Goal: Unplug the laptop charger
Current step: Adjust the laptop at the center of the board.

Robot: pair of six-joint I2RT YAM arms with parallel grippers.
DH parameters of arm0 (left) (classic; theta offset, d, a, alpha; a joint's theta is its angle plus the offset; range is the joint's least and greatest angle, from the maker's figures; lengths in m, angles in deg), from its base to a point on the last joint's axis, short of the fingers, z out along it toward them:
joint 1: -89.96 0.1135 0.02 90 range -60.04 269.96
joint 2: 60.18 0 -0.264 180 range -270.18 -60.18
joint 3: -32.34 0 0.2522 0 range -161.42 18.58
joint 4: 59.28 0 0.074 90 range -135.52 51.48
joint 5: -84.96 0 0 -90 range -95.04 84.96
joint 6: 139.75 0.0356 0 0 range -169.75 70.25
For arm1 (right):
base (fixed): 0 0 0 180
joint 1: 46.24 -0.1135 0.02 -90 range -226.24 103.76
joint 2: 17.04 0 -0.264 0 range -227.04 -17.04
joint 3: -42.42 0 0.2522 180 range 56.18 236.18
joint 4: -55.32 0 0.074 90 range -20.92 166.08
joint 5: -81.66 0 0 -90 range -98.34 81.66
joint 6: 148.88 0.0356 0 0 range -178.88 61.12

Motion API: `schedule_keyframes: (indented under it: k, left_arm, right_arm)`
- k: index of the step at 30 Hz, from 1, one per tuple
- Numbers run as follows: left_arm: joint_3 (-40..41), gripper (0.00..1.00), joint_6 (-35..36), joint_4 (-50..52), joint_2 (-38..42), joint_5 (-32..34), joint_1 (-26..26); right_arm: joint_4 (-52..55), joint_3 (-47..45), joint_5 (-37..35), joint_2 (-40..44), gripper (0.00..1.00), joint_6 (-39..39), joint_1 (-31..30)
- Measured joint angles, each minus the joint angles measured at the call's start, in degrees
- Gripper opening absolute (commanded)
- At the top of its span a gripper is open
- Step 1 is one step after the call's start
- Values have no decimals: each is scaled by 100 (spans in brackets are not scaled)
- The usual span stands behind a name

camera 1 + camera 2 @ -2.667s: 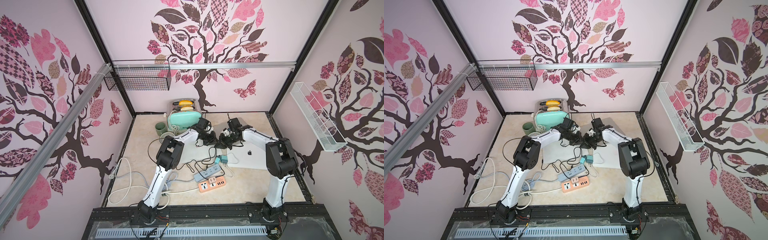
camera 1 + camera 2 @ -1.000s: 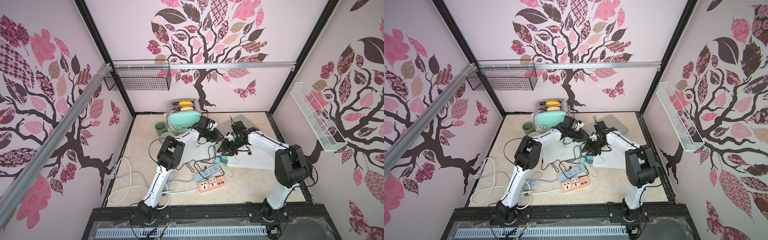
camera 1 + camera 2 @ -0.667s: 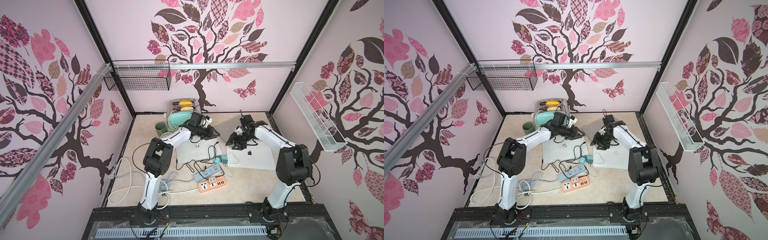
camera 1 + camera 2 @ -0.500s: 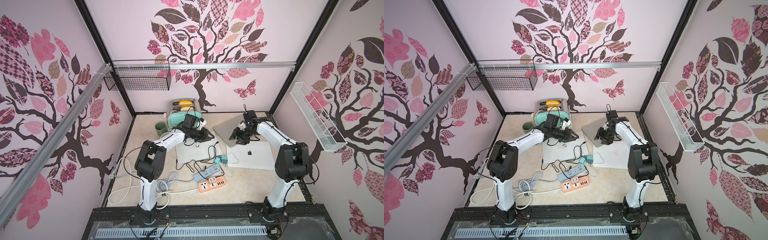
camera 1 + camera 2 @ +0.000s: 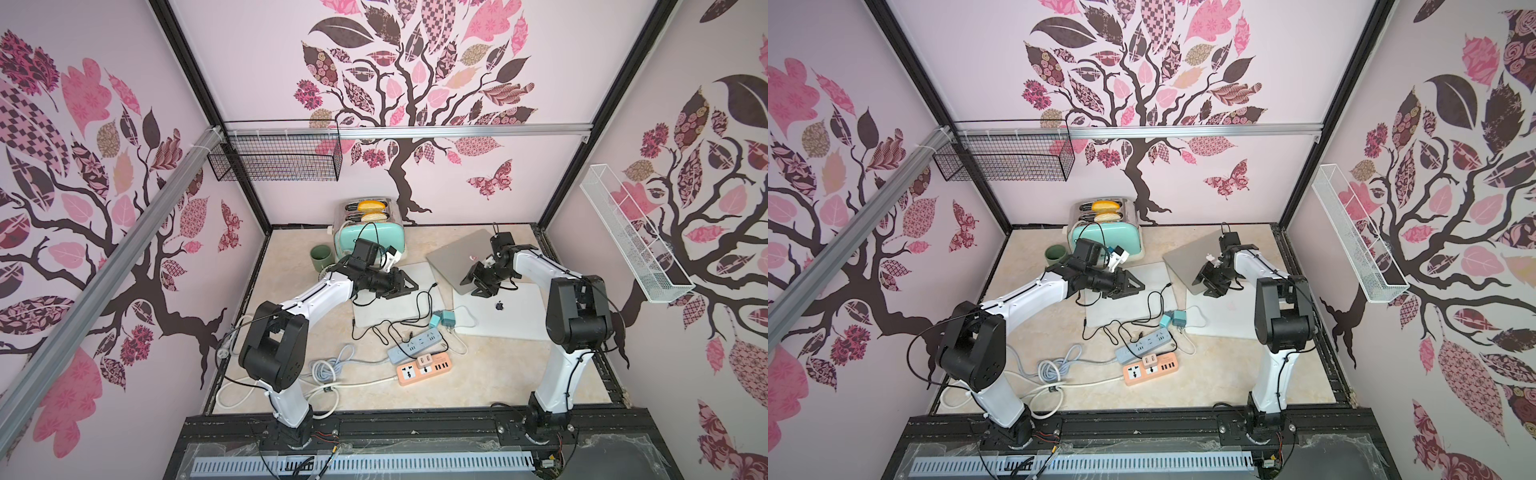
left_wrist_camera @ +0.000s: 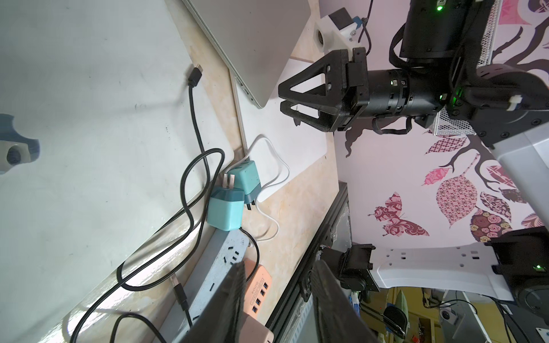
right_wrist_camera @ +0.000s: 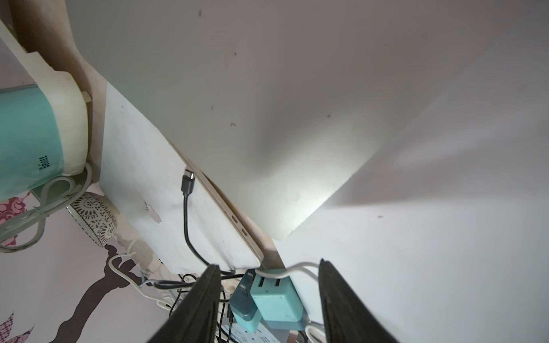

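Nearest the rail lies an orange plastic power strip [image 5: 424, 368]. Just beyond it is a grey-blue power strip [image 5: 415, 345], with two teal cube charger bricks [image 5: 442, 320] by its far end, their prongs bare. From there the thin black charger cable [image 6: 194, 118] loops across a white flat slab [image 5: 386, 307]. Its metal-tipped plug [image 7: 188, 178] lies loose on that slab, just beside the port edge of the grey closed laptop [image 5: 457, 253] but in neither port. So the unplugging itself looks done.

The left gripper [image 5: 413, 286] hangs over the white slab near the plug, its jaws apart with nothing between them. The right gripper [image 5: 471, 286] hovers at the near corner of the grey laptop, which lies askew with that corner over a white closed laptop bearing a logo [image 5: 507, 316]. Its jaws are parted and empty too. Whether a finger touches the lid I cannot tell.

The next move, as I judge it, calls for the right gripper to stay low and shift the grey laptop back and left, while the left stays over the slab. The left one must mind the cable loop beneath it, so the plug is not dragged back against the ports. Farthest back, the mint-green toaster [image 5: 370, 241] plays no part.
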Motion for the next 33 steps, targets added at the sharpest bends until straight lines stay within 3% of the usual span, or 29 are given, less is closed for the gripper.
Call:
schedule_keyframes:
  k: [14, 33]
  left_arm:
    - [39, 45, 35, 76, 549, 201, 96]
    - [511, 45, -7, 251, 949, 302, 98]
  right_arm:
    - [-610, -48, 103, -280, 55, 407, -61]
    - [-1222, 1305, 376, -1397, 55, 848, -229]
